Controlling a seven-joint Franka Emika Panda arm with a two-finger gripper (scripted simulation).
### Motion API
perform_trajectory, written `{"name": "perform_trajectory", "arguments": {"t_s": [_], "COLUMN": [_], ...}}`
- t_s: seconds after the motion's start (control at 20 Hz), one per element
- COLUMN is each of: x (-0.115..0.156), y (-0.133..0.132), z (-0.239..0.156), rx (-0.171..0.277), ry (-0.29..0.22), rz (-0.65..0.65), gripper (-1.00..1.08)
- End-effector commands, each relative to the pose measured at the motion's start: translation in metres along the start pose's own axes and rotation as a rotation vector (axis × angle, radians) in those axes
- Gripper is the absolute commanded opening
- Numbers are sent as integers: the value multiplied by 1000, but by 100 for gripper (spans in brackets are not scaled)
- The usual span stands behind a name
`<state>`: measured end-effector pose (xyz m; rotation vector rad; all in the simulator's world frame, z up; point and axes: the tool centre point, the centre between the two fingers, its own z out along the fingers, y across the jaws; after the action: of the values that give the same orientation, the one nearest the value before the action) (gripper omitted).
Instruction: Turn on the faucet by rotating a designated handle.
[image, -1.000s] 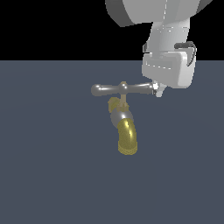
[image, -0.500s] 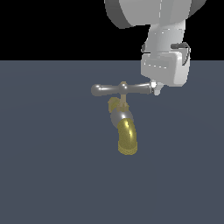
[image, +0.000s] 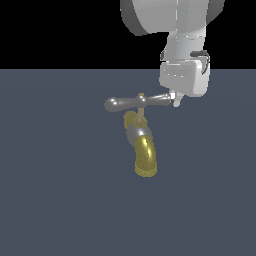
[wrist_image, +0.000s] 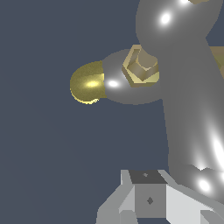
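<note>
The faucet (image: 138, 134) has a grey body and a brass-yellow curved spout (image: 146, 157) pointing down toward the camera. Its handle (image: 136, 102) is a glossy grey T-bar with a small brass hub, lying roughly level. My gripper (image: 175, 103) hangs from above at the bar's end on the exterior view's right, and its tip touches that bulbous end. The fingers look closed together and hold nothing. In the wrist view the handle (wrist_image: 188, 96) fills the frame beside the fingers (wrist_image: 148, 199), with the brass hub nut (wrist_image: 141, 65) and the spout tip (wrist_image: 87, 83) behind.
The faucet stands on a plain dark blue-grey floor (image: 60, 200). The arm's white wrist housing (image: 184, 77) sits above and beside the handle's end. No other objects are in view.
My gripper has shifted slightly toward the exterior view's left against the handle's end. The bar has turned a little, and its end now looks shorter.
</note>
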<state>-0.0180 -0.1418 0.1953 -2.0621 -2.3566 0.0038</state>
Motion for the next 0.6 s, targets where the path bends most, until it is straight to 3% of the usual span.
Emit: {"name": "perform_trajectory", "arguments": {"t_s": [0.0, 0.55], "x": [-1, -5], "y": [12, 42], "z": [-1, -2], "rx": [-9, -9], "ry": [-6, -6], "rz": [-3, -3], "gripper": [-100, -100]}}
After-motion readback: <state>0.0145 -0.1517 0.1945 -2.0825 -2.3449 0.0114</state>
